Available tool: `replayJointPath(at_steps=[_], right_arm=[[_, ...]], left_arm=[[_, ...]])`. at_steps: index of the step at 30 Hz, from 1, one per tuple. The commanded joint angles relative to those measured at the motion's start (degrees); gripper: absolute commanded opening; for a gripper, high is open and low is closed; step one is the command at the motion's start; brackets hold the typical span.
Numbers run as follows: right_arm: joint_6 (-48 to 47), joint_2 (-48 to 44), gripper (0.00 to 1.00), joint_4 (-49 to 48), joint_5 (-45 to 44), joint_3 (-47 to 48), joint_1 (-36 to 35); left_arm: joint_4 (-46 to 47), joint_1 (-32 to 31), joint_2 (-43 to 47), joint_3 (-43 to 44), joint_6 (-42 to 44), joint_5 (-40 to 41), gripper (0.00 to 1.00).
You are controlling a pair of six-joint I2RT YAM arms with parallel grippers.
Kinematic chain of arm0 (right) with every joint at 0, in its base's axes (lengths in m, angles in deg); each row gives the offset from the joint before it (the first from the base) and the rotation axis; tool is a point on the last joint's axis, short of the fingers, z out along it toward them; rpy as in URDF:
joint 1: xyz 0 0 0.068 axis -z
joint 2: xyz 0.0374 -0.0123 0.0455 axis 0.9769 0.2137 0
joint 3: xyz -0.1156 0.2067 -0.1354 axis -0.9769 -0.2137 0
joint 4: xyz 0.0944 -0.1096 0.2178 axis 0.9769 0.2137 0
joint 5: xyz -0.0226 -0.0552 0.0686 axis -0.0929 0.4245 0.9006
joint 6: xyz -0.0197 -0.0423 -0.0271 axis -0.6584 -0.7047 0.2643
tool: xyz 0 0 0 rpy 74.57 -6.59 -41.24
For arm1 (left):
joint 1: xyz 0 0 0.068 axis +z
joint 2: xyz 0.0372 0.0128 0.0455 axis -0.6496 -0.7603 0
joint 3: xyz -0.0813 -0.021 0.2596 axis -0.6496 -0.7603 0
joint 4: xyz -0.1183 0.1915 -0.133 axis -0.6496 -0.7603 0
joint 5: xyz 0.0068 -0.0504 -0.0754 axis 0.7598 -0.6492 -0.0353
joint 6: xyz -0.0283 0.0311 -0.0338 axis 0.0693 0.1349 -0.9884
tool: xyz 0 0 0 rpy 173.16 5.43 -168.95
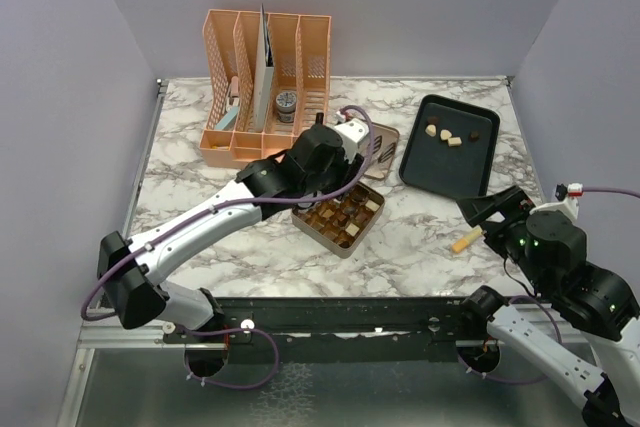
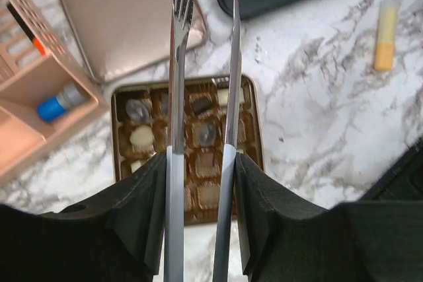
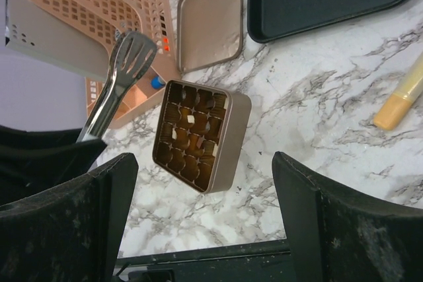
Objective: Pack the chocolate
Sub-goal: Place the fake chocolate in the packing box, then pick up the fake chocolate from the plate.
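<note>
The square gold tin lies open mid-table, with dark, light brown and cream chocolate in some of its cells. Several more pieces of chocolate lie on the black tray. My left gripper hangs above the tin's far side, shut on metal tongs. The tong arms stand apart with nothing between their tips. In the right wrist view the tongs reach past the tin. My right gripper is open and empty, high at the front right.
The tin's lid lies just behind the tin, next to the tray. A peach desk organizer stands at the back left. A yellow tube lies on the marble near my right gripper.
</note>
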Motion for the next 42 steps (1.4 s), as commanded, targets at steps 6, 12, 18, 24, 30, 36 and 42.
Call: replayJointPath(at_steps=[6, 12, 18, 24, 30, 36, 42], right_arm=[[-1.64, -0.43, 0.87, -2.51, -2.64, 2.55, 0.19], [-2.02, 0.76, 0.87, -4.08, -1.42, 2.43, 0.19], [-1.74, 1.48, 0.87, -4.11, -1.43, 3.09, 0.19], [-1.32, 1.81, 0.87, -3.06, -1.83, 4.36, 0.19], [-1.27, 2.13, 0.87, -2.86, -1.86, 5.21, 0.19], [-0.87, 2.05, 0.87, -2.59, -1.83, 5.66, 0.19], [-0.81, 1.80, 0.87, -1.92, -2.30, 5.89, 0.17]], left_arm=[[23.88, -0.16, -13.92, 4.46, 11.30, 2.55, 0.45], [27.74, -0.16, -26.75, 12.72, 13.91, 1.74, 0.45], [27.16, -0.16, -39.55, 23.98, 13.42, 0.89, 0.44], [28.48, -0.16, -48.40, 31.52, 12.89, 1.29, 0.44], [28.03, 0.08, -55.05, 37.19, 13.59, 3.28, 0.44], [26.92, 0.75, -59.53, 41.44, 13.08, 6.29, 0.45], [27.90, 1.32, -61.21, 42.55, 12.19, 5.96, 0.48]])
